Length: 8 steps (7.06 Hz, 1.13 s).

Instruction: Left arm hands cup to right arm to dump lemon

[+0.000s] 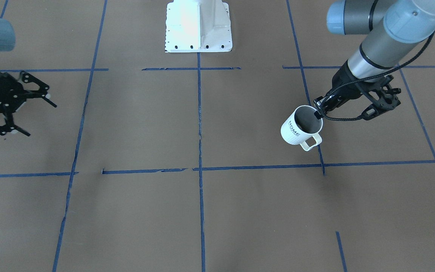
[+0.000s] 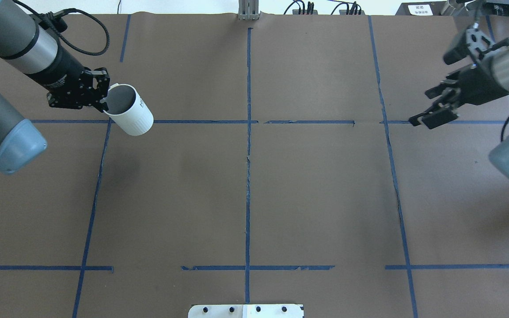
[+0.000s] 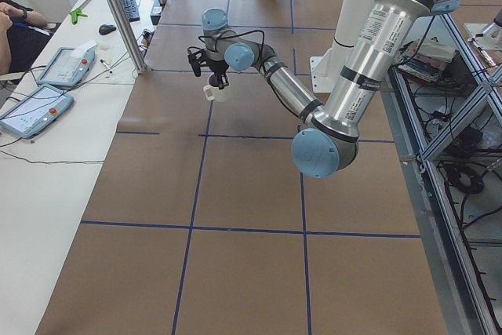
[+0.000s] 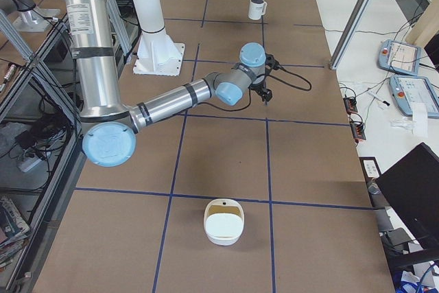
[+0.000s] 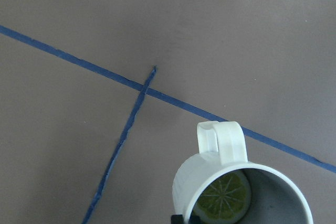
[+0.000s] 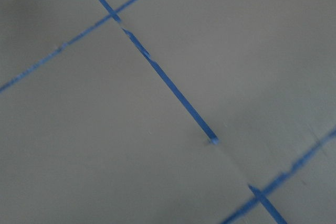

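The left end effector is clamped on the rim of the cup, one finger apparently inside the mouth and one outside, and holds it clear of the tabletop on the robot's left side. The grip sits on the rim to one side of the loop handle. This probably leaves the handle and most of the outer wall free for the other arm to take. The cup hangs tilted but with its mouth facing upward, which looks deliberate, since the lemon lies at the bottom and cannot roll out at this angle.

The right end effector is in motion, still well apart on the opposite side, its fingers spread wide with nothing between them. It seems ready to receive the cup, so the handover is not yet begun.

The cup is smooth and white, likely glazed ceramic, with a grey inside and dark block lettering on its side. In the left wrist view the lemon shows a flat round face, dull yellow-green with pale spokes like a cut slice, and it is narrower than the mouth.

The tabletop is a matte brown sheet marked into squares by blue tape lines, frayed and broken in places. A rounded white container rests on it at the robot's right end, possibly the place for dumping
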{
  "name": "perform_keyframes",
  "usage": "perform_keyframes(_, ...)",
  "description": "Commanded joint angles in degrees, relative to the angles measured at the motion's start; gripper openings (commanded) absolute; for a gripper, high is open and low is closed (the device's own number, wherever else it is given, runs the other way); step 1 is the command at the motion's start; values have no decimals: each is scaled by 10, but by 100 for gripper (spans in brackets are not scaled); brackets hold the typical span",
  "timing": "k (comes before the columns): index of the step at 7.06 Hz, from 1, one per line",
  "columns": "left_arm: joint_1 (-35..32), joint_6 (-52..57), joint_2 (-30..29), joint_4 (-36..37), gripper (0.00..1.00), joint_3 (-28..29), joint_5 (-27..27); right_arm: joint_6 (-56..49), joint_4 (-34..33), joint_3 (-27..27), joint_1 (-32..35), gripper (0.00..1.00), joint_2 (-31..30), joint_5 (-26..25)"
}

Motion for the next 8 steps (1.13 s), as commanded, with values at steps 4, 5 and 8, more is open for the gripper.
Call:
perform_keyframes(4,32,-98,-78,-7,0,42,-1,162,117,-8,-248,99,131,-325)
perform_keyframes(5,43,-128,-97,-7,0,47,-1,190,171,-17,-290,99,131,-398)
perform_keyframes(8,82,-204,-135,-8,0,41,-2,239,268,-50,-357,99,132,-540)
